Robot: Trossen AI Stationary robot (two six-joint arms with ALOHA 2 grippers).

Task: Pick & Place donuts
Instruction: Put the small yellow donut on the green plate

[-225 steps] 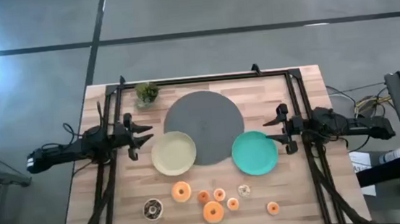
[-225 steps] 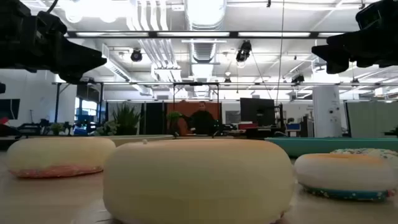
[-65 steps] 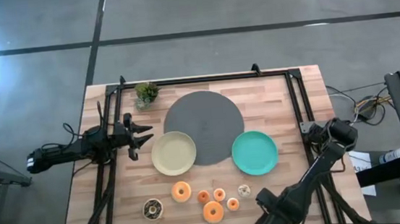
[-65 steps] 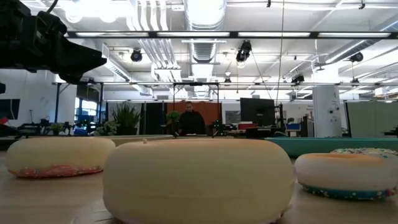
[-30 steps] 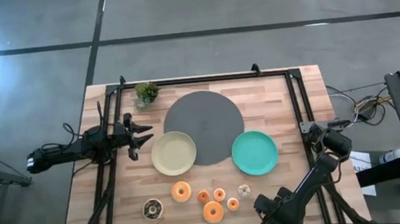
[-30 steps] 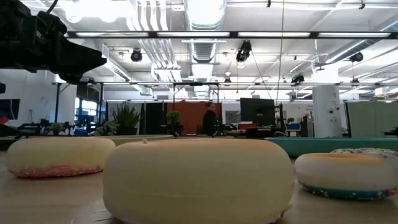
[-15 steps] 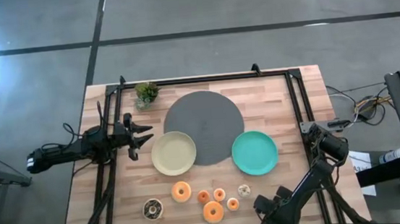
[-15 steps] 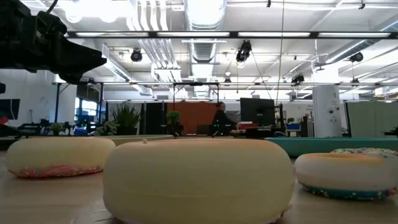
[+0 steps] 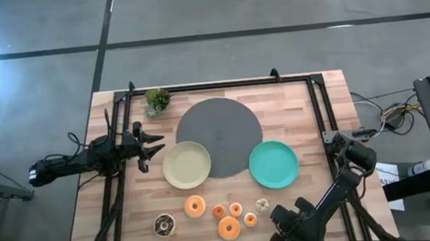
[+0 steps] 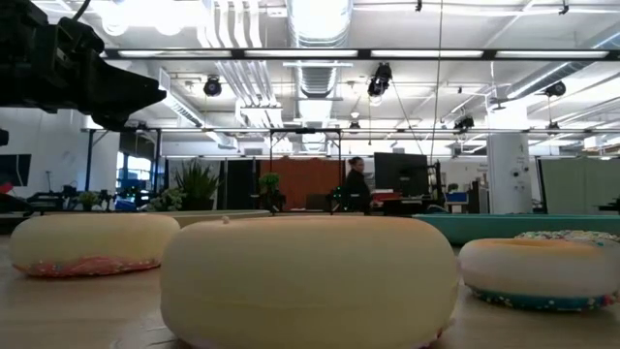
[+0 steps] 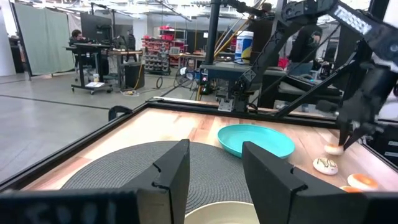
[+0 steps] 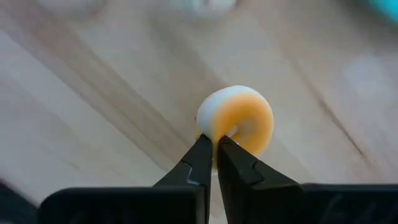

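Note:
Several donuts lie near the table's front edge: two large orange ones [image 9: 194, 206] [image 9: 229, 228], small orange ones [image 9: 236, 209], a white one [image 9: 262, 205] and a chocolate one [image 9: 164, 224]. My right gripper [image 9: 288, 227] hangs over the front right and hides another small donut [image 12: 245, 121], orange-faced with a white edge, on which it is shut [image 12: 214, 142]. My left gripper [image 9: 151, 148] waits open [image 11: 214, 168] at the left, beside the cream plate [image 9: 187, 164]. My right gripper pinches the small donut's ring wall [image 12: 206, 123] with its fingertips, one finger [image 12: 200, 158] at the white outer edge, the other [image 12: 231, 155] at the hole. The fingers come from above. The donut has its orange face up, toward the wrist camera; whether it is off the table, I cannot tell.
A large dark grey disc [image 9: 219, 136] lies at the middle, with a teal plate [image 9: 273, 164] at its right. A small potted plant [image 9: 158, 100] stands at the far left. Black frame rails [image 9: 319, 103] run along the table's sides.
In the low view a person in the room behind the table has walked toward the right. On the table nothing has visibly moved.

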